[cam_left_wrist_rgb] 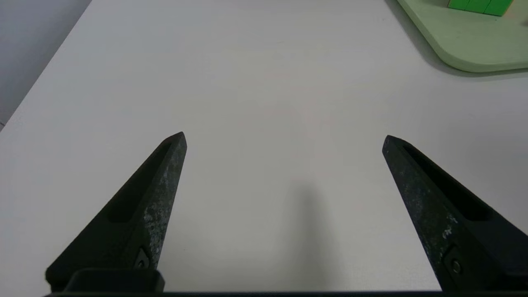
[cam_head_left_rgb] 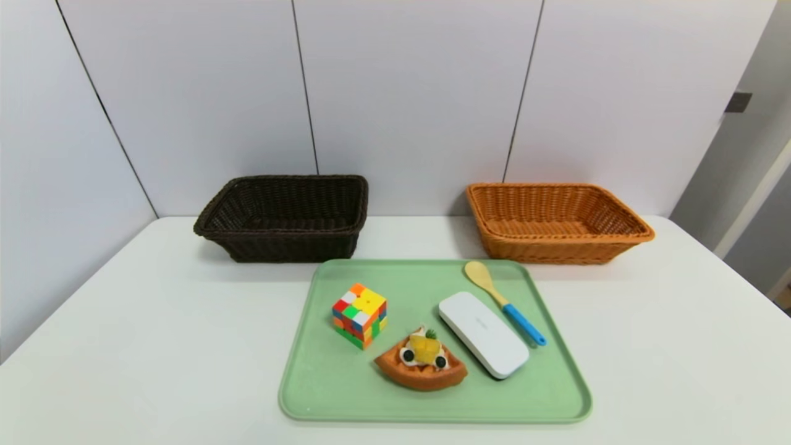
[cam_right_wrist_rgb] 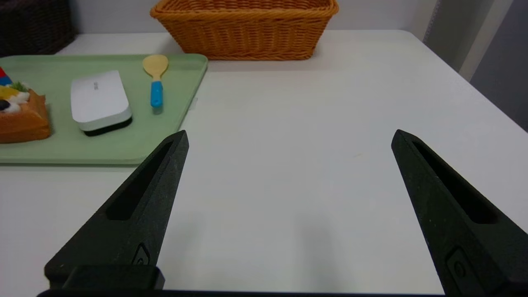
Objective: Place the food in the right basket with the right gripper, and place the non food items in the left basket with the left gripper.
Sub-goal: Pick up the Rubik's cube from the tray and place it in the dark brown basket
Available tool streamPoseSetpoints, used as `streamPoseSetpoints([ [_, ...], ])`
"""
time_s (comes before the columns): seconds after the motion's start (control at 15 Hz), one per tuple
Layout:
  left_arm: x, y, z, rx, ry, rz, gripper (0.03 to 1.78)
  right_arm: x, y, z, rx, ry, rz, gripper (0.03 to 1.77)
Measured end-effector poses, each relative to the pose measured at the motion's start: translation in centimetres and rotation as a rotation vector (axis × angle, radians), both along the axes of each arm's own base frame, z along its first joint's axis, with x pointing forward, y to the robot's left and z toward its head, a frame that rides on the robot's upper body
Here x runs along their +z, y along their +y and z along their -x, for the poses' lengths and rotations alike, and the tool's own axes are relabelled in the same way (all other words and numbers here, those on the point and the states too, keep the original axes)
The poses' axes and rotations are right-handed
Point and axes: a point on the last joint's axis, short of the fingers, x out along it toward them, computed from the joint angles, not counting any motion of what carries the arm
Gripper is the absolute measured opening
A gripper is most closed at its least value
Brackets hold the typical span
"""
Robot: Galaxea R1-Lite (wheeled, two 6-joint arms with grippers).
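On a green tray [cam_head_left_rgb: 321,383] lie the food, a waffle wedge [cam_head_left_rgb: 421,363] with cream and fruit, a multicoloured cube [cam_head_left_rgb: 359,314], a white case [cam_head_left_rgb: 483,334] and a blue-handled wooden spoon [cam_head_left_rgb: 503,301]. The dark brown left basket [cam_head_left_rgb: 285,217] and the orange-tan right basket [cam_head_left_rgb: 556,221] stand behind the tray, both empty. Neither arm shows in the head view. My left gripper [cam_left_wrist_rgb: 284,138] hangs open over bare table beside the tray's corner [cam_left_wrist_rgb: 474,49]. My right gripper [cam_right_wrist_rgb: 290,136] is open over bare table on the tray's other side, with the waffle [cam_right_wrist_rgb: 22,119], case [cam_right_wrist_rgb: 99,99] and spoon [cam_right_wrist_rgb: 155,78] ahead.
The white table [cam_head_left_rgb: 123,346] meets a panelled wall behind the baskets. Its right edge [cam_right_wrist_rgb: 474,78] drops off near the orange-tan basket [cam_right_wrist_rgb: 247,29]. The dark basket's corner [cam_right_wrist_rgb: 33,24] shows in the right wrist view.
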Motion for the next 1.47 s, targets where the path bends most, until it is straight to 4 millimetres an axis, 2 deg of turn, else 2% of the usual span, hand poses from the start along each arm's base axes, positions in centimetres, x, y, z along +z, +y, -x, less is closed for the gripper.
streamPoseSetpoints([
  [0.2,2.7,0.1,1.4,0.037,0.017,-0.007,1.69,2.4,0.0,1.0,0.019,0.033,-0.004,1.70],
  [0.33,4.3,0.2,1.6,0.074,0.092,-0.017,1.69,4.3,0.1,1.5,0.033,0.074,-0.004,1.70],
  [0.53,7.8,0.2,0.7,0.093,0.149,-0.022,1.69,7.6,0.1,0.9,0.050,0.162,-0.005,1.70],
  [0.67,9.9,0.2,-0.9,0.092,0.215,-0.022,1.69,9.8,0.1,-0.5,0.057,0.230,-0.005,1.70],
  [0.8,11.7,0.2,-3.4,0.080,0.293,-0.012,1.69,11.7,0.1,-2.9,0.066,0.314,-0.004,1.70],
  [0.93,13.5,0.1,-6.8,0.037,0.360,0.019,1.69,13.4,0.2,-5.8,0.085,0.399,-0.006,1.70],
  [1.2,16.6,-0.3,-15.4,-0.056,0.451,0.065,1.69,16.7,0.9,-11.8,0.166,0.529,-0.003,1.70],
  [1.33,17.2,-1.1,-19.2,-0.107,0.489,0.074,1.69,17.1,1.7,-14.2,0.222,0.599,0.009,1.70],
  [1.47,17.4,-3.0,-22.1,-0.169,0.540,0.116,1.69,17.2,2.6,-16.4,0.274,0.649,0.017,1.70],
])
